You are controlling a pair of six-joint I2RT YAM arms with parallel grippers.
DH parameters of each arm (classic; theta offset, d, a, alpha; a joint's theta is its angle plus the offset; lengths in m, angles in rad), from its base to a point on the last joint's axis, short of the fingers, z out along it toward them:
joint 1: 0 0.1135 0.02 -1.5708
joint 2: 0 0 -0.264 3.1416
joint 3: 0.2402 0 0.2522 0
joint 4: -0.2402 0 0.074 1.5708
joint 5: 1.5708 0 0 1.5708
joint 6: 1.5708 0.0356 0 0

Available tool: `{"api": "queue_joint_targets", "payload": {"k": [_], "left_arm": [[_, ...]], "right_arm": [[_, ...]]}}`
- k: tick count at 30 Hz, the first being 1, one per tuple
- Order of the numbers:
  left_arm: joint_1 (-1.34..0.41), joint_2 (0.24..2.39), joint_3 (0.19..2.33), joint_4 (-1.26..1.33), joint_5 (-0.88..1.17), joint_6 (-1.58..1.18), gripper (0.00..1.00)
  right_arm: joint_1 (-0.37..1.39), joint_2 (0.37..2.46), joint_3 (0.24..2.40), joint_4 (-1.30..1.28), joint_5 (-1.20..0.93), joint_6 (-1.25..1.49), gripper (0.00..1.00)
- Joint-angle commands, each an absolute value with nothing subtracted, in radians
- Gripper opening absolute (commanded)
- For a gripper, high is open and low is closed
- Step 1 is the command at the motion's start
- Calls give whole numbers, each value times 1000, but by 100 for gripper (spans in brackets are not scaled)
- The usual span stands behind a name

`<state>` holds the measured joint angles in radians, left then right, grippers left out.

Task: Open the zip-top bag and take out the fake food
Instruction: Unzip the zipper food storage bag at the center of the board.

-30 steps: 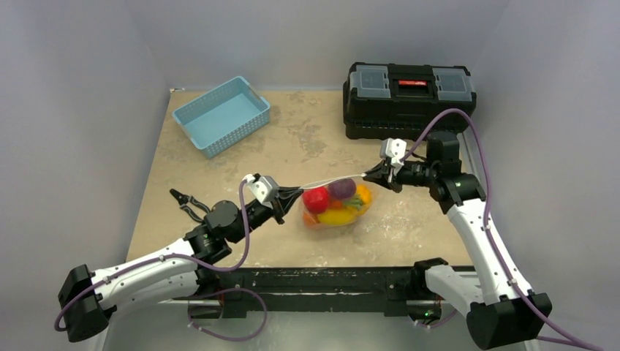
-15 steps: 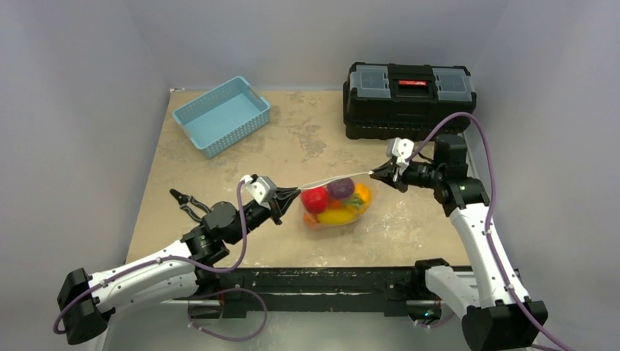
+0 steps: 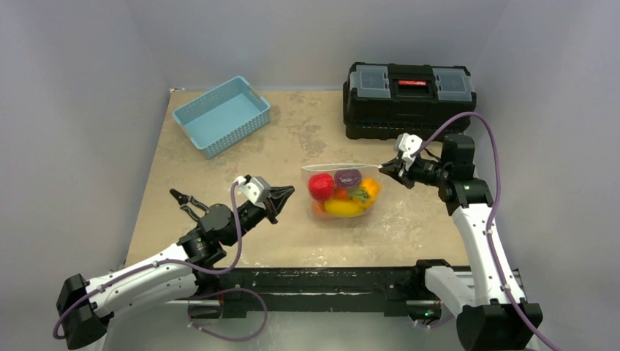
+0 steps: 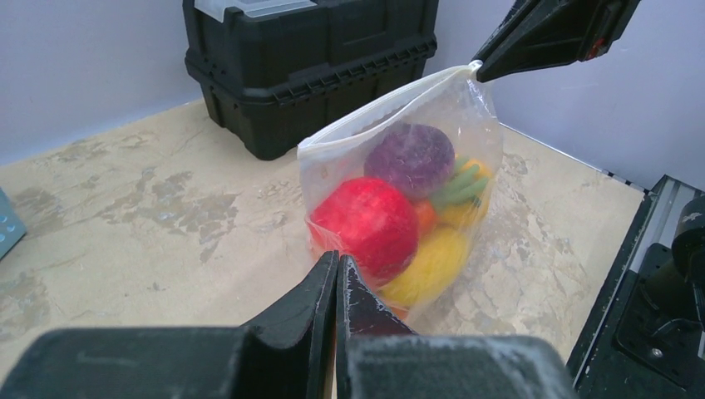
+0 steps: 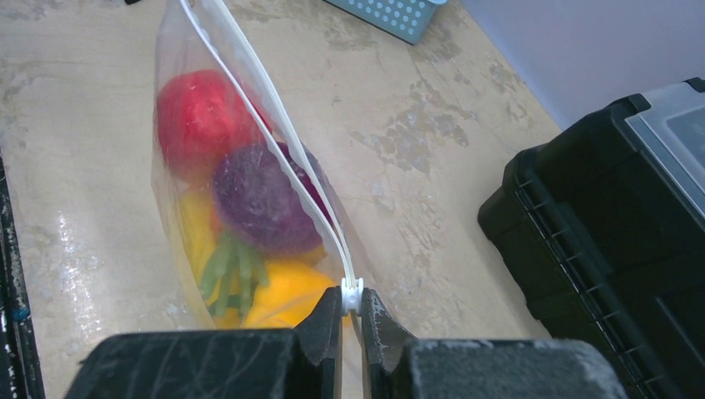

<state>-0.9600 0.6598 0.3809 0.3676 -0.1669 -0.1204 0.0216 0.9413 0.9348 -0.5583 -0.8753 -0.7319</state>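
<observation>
The zip-top bag (image 3: pixel 341 191) stands on the table at centre, clear plastic with a white zip strip (image 5: pixel 274 133). Inside is the fake food: a red fruit (image 3: pixel 320 186), a purple one (image 3: pixel 348 178) and yellow and orange pieces (image 3: pixel 345 208). My right gripper (image 3: pixel 382 168) is shut on the white zip slider (image 5: pixel 352 293) at the bag's right top corner and holds that corner up. The two strips part slightly away from the slider. My left gripper (image 3: pixel 290 191) is shut and empty, a short way left of the bag, its tips (image 4: pixel 339 264) pointing at the red fruit (image 4: pixel 366 224).
A light-blue perforated basket (image 3: pixel 221 115) sits at the back left. A black toolbox (image 3: pixel 409 99) stands at the back right, just behind my right arm. The table's near edge carries a black rail (image 3: pixel 322 281).
My left gripper has let go of the bag's left end and drawn back to the left. The right gripper has moved right with the slider, and the bag has shifted right with it.
</observation>
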Motion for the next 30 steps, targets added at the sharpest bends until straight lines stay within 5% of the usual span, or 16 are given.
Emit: {"api": "queue_joint_targets", "payload": {"k": [1,5,7,11,13,23,30], "left_arm": [[-950,644,378,384,-178,-123,0],[-949,642,368,441,-56,-88,2],[-947,648,406,382,-8,-28,24],[-938,663,551,153,103,185,83],[-924,697,641,41,146,295,95],[-824,1054,1054,-332,463,509,89],[-823,1274,1205,-408,480,530,79]], "right_arm": [[9,928,930,-523,-872,-732,0],[9,934,930,-530,-887,-739,0],[9,934,928,-536,-897,-745,0],[9,933,927,-545,-922,-755,0],[9,933,927,-555,-931,-766,0],[9,926,928,-596,-930,-815,1],[9,927,927,-600,-934,-819,1]]}}
